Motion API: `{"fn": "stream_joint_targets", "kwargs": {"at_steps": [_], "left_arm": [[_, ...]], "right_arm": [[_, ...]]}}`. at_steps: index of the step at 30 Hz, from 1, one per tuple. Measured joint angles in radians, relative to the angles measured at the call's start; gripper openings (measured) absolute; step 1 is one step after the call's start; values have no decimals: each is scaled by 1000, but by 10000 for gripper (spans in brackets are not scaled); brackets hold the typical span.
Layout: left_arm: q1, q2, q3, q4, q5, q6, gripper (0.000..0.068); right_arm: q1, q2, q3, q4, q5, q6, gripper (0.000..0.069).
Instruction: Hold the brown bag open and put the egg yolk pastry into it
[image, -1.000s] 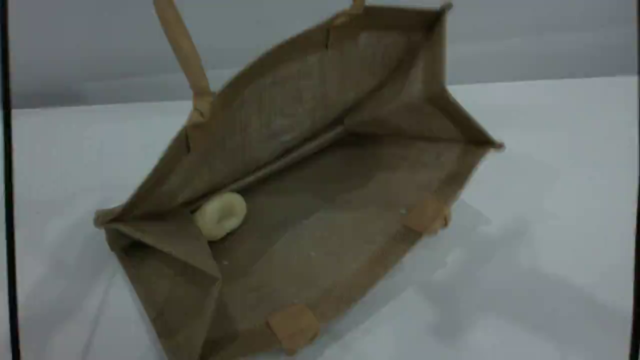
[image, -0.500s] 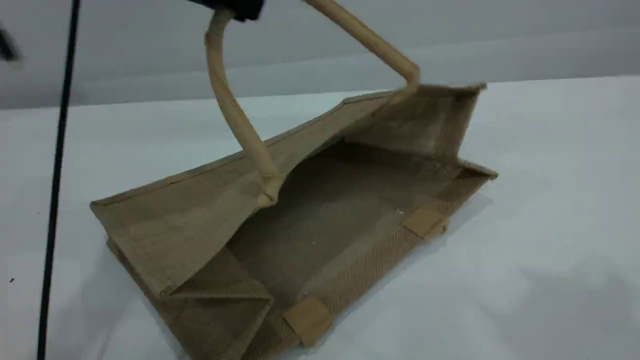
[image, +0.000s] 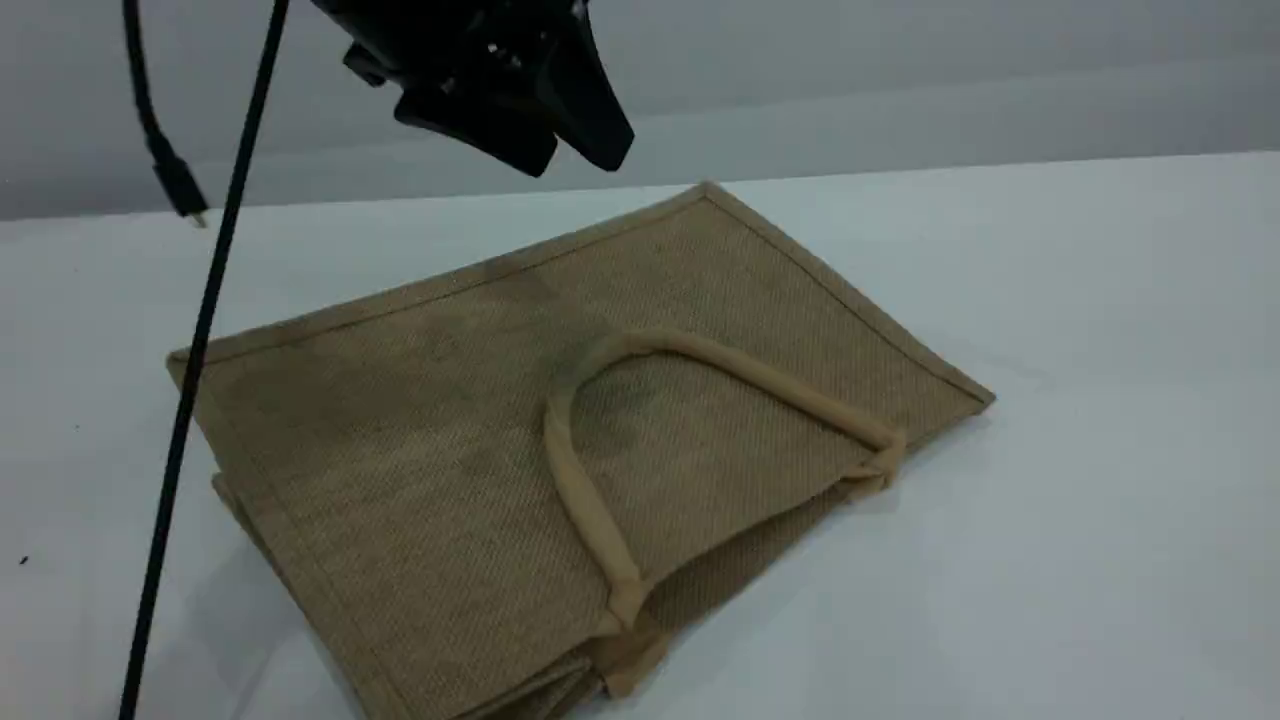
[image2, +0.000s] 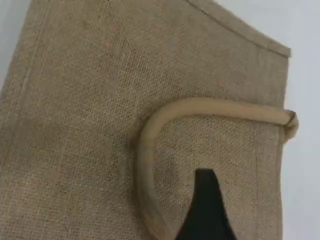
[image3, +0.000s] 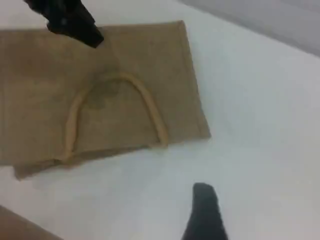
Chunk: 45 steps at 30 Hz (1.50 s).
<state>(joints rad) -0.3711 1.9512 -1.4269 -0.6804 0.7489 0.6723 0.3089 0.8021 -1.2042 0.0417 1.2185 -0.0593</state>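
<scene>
The brown bag lies collapsed flat on the white table, its mouth toward the lower right. One beige handle rests in an arch on its upper face. My left gripper hangs above the bag's far edge, open and empty. The left wrist view looks down on the bag and the handle beyond the fingertip. In the right wrist view, my right gripper hovers over bare table near the bag, open with nothing in it. The egg yolk pastry is hidden.
A black cable hangs down the left side of the scene view, crossing the bag's left corner. White table stretches to the right of the bag and in front of it. A grey wall runs behind.
The bag's upper wall, lifted by its handle a second ago, has dropped flat and covered the pastry. The left gripper has opened, let go of the handle and come into view.
</scene>
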Motion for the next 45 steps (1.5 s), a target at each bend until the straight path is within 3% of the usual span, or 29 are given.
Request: {"fn": "stream_joint_targets", "kwargs": {"at_steps": [6,16,20,24,27,37,41,45], "left_arm": [[-1,-41,-1,18,81,2,482],[-1,-248,-1,37,279,-1,482],[-16,-351,-2,71,323,-45,482],[-89,-453,-1,176,368,-140,482],[-174,-515,0,288,402,-247,482],[-532,-642,106,794,474,-683,482],[-615,-712,191,865,474,-728,482],[-621,-808,285,831,471,-672,482]], "right_arm": [[0,-171,97,-2,-15,4,450],[0,-557,520,1,-124,11,450],[0,-703,661,24,-127,32,450],[0,-796,700,19,-156,36,450],[0,-805,699,14,-157,38,450],[0,-802,699,15,-154,39,451],[0,-802,699,15,-154,39,451],[0,-802,698,15,-154,39,451]]}}
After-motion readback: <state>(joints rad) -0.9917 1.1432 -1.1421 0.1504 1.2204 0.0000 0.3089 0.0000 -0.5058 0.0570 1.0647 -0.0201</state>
